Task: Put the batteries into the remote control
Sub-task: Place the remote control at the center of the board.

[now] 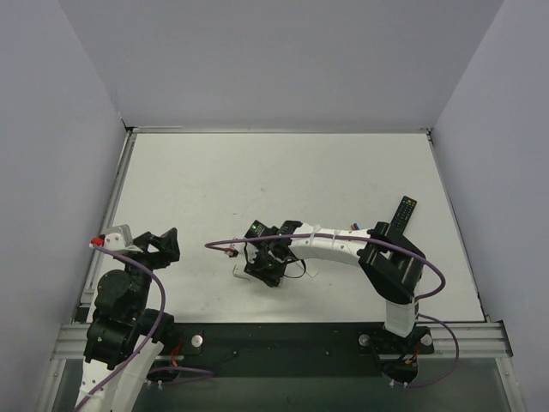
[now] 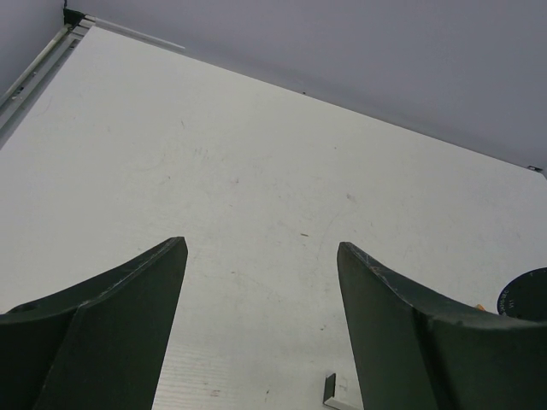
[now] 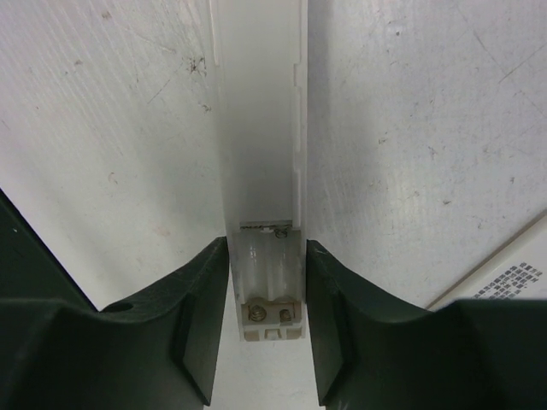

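Note:
The remote control point(image 3: 261, 128) is a slim white bar lying on the table, with its battery bay point(image 3: 269, 273) uncovered and empty; springs show at both ends of the bay. My right gripper point(image 3: 267, 248) is opening around its two long sides at the bay. From the top view that gripper point(image 1: 270, 262) sits mid-table, and a white end of the remote point(image 1: 239, 272) pokes out to its left. My left gripper point(image 2: 261, 248) stands open over bare table, empty, at the left side point(image 1: 163, 245). I cannot make out the batteries in any view.
A black remote with coloured buttons point(image 1: 403, 215) lies at the right beyond the right arm. A flat white piece with dark print point(image 3: 504, 278) lies just right of the right gripper. A small white corner with a dark face point(image 2: 332, 391) shows low between the left fingers.

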Motion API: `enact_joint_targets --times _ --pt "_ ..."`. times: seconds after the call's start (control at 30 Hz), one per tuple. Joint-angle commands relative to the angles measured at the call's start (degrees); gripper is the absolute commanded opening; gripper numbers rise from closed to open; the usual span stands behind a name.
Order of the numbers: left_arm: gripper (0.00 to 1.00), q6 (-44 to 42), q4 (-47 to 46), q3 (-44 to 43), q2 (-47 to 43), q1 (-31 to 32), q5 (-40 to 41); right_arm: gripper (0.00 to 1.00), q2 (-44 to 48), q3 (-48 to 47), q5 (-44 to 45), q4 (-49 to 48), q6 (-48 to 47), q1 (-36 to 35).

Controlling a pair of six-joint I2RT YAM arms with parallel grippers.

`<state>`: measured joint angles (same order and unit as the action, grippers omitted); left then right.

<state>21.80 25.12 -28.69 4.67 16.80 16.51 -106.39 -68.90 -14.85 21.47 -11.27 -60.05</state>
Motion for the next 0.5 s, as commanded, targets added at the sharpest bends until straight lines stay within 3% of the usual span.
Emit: enact_joint_targets --times 0.0,0.2,0.47 --pt "0.82 -0.8 -1.1 -0.1 -0.2 0.1 0.2 0.39 3.5 0.7 0.8 2.4 -0.9 -0.1" --pt "0.82 -0.6 -1.1 -0.1 -0.4 0.1 0.1 0.56 8.4 1.1 1.3 3.3 -0.9 -0.2" --pt "0.82 -0.6 -1.0 0.0 -0.5 0.1 0.2 0.56 18.8 3.7 3.1 3.3 4.0 5.5"
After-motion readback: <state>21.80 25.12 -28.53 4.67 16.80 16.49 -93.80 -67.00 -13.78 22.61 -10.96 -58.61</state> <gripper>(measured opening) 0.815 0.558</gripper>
